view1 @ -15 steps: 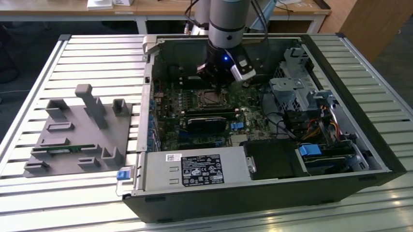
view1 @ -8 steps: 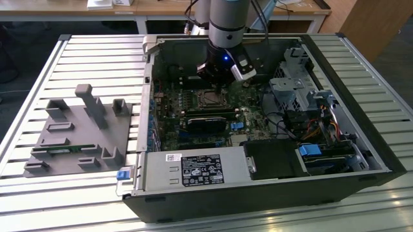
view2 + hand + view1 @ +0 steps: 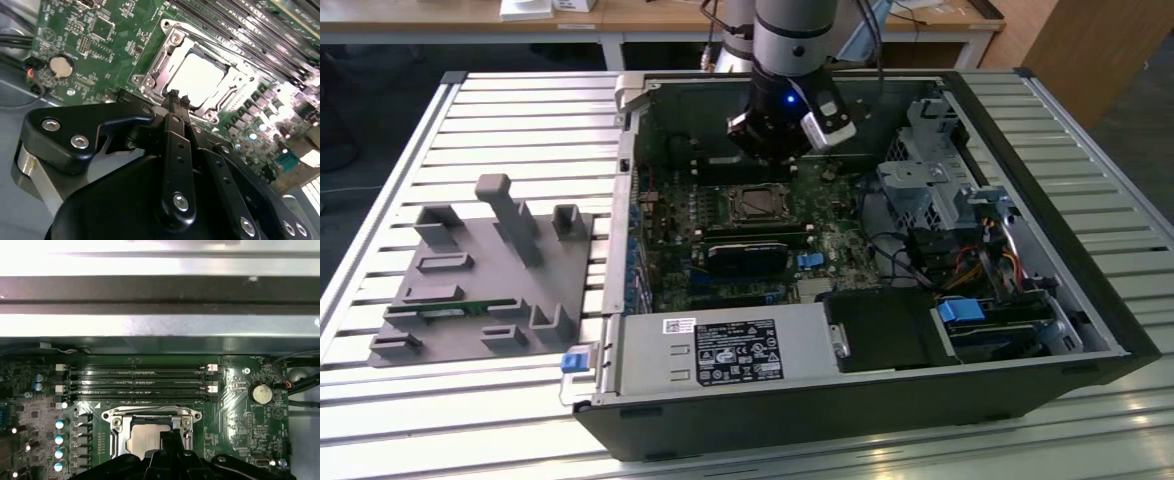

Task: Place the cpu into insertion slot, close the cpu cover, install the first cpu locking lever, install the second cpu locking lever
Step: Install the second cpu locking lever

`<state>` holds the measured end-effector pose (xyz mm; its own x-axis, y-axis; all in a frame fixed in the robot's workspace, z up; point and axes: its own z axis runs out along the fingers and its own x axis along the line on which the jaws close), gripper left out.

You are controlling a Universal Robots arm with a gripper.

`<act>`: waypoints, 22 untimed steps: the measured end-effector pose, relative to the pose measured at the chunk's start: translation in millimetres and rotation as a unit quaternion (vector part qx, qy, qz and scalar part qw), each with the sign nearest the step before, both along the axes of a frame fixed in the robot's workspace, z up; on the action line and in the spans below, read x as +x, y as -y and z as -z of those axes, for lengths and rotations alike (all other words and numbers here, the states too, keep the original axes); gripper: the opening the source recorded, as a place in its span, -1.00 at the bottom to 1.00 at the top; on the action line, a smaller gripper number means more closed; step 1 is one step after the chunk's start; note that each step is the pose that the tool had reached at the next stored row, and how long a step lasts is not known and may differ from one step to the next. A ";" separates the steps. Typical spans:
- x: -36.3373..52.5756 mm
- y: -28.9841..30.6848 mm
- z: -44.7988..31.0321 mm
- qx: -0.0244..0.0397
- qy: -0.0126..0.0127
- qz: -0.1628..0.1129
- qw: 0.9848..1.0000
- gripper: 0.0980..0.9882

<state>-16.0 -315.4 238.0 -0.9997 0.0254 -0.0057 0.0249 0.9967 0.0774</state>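
In the exterior view, the gripper [image 3: 774, 152] hung inside the open computer case [image 3: 1067, 300], above the green motherboard [image 3: 670, 262] and just behind the socket; the cpu [image 3: 757, 206] lay in that socket as a small dark square, with the cpu cover [image 3: 757, 190] framing it; a silver power supply [image 3: 720, 352] sat at the near edge of the case, and a grey fixture block [image 3: 480, 275] stood on the slatted table [image 3: 400, 150] toward the exterior view's left.

In the second wrist view, the gripper [image 3: 177, 97] showed its two black fingertips [image 3: 173, 95] drawn nearly together with only a sliver between them, holding nothing; they hovered just beside the near edge of the cpu cover [image 3: 152, 70], and whether they touched it could not be told; the cpu [image 3: 197, 77] sat pale and flat within the cover's window; a round coin battery [image 3: 62, 66] lay well apart on the motherboard [image 3: 90, 30].

In the first wrist view, the cpu [image 3: 145, 439] rested in the socket, the cpu cover [image 3: 150, 415] down around it; the gripper [image 3: 167, 436] overlapped the chip's near edge; four memory slots [image 3: 137, 381] ran beyond the socket, and the coin battery [image 3: 261, 393] sat off to one side.
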 end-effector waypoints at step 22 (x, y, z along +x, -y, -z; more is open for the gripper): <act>0.0 33.5 -0.4 0.000 0.000 0.000 1.000 -0.98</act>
